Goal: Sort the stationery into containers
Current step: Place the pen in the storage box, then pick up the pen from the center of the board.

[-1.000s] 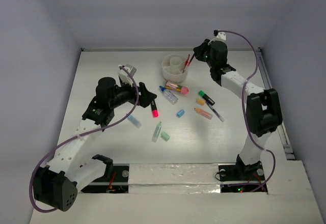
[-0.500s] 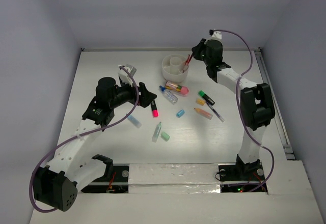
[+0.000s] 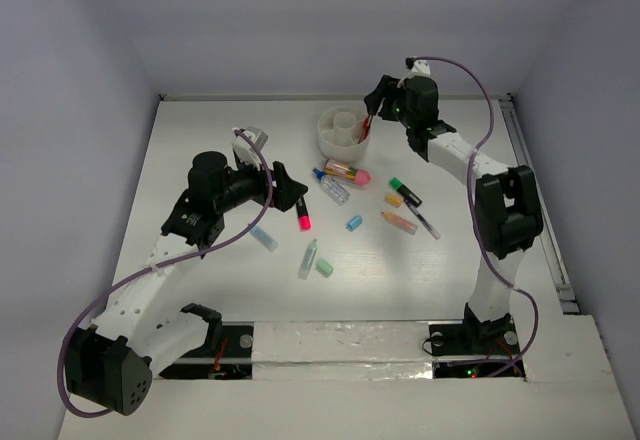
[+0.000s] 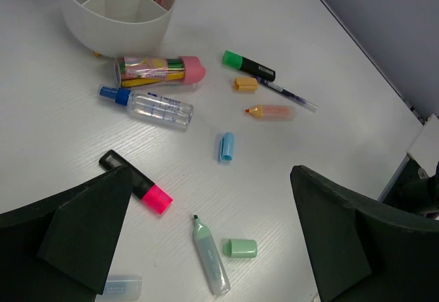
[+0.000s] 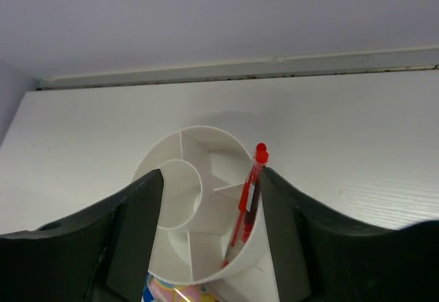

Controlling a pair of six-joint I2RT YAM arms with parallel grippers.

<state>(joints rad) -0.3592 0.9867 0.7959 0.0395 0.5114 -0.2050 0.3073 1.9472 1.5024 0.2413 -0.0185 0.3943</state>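
The white divided cup stands at the back of the table. A red pen stands in one of its outer compartments and leans on the rim. My right gripper hangs open over the cup, its right finger close beside the pen. The rest of the stationery lies loose: a pink-tipped black highlighter, a mint highlighter beside its cap, and a blue cap. My left gripper hovers open above these, holding nothing.
Near the cup lie a pink-capped patterned tube and a clear tube with a blue cap. Right of them are a green-capped marker, an orange cap, an orange highlighter and a thin pen. A pale blue piece lies left.
My right gripper has moved a little left over the cup and opened, letting go of the red pen, which now stands in the cup. The left arm has not moved.
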